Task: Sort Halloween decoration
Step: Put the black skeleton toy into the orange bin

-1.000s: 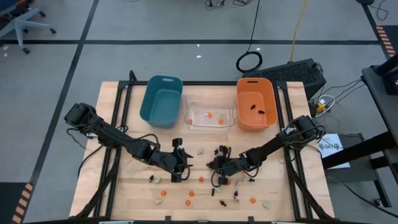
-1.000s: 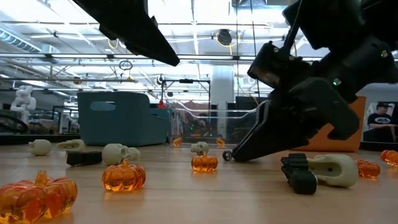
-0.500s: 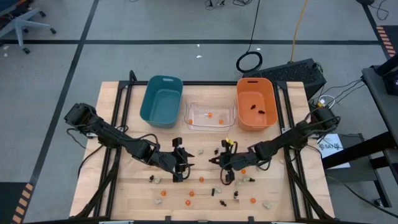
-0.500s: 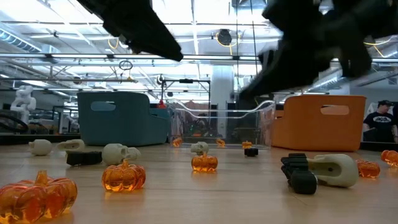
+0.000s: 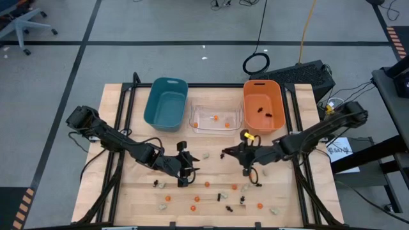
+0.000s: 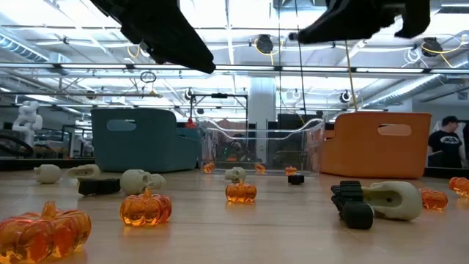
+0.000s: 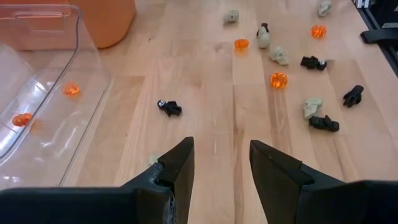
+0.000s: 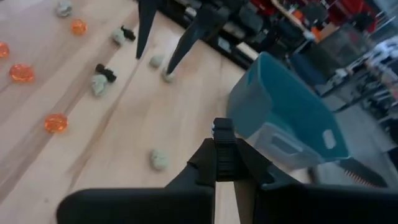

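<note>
The right pincer (image 5: 225, 153) hangs above the counter (image 5: 287, 198), its fingers together. The orange bin (image 5: 262, 105) stands just beyond it, with the clear bin (image 5: 216, 119) and teal bin (image 5: 165, 103) farther to its left. The left pincer (image 5: 192, 163) hovers with its fingers apart and empty. Pumpkins (image 6: 146, 207), skulls (image 6: 139, 179) and spiders (image 7: 169, 107) lie scattered on the counter beneath both.
</note>
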You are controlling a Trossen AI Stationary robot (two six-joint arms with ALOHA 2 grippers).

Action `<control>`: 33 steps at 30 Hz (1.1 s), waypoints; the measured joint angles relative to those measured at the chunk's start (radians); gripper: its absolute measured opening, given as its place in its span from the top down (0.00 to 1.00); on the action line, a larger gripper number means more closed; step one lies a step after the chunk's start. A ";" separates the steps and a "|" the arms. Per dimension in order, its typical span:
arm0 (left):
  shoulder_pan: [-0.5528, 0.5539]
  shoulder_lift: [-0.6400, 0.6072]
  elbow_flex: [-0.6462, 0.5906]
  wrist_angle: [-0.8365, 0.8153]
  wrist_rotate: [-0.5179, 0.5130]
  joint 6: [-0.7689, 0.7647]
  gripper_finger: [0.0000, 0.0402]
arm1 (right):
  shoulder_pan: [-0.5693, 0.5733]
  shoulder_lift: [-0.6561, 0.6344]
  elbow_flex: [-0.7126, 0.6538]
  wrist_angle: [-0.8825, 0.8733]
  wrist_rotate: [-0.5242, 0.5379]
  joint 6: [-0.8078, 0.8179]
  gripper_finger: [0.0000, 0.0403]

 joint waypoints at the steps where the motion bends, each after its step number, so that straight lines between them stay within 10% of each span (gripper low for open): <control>1: 0.001 0.000 0.000 0.001 0.000 0.003 0.62 | 0.000 -0.015 0.000 -0.002 0.000 -0.013 0.99; 33: 0.010 0.000 0.000 0.005 -0.037 0.036 0.62 | 0.000 -0.088 0.000 -0.021 0.000 -0.649 0.95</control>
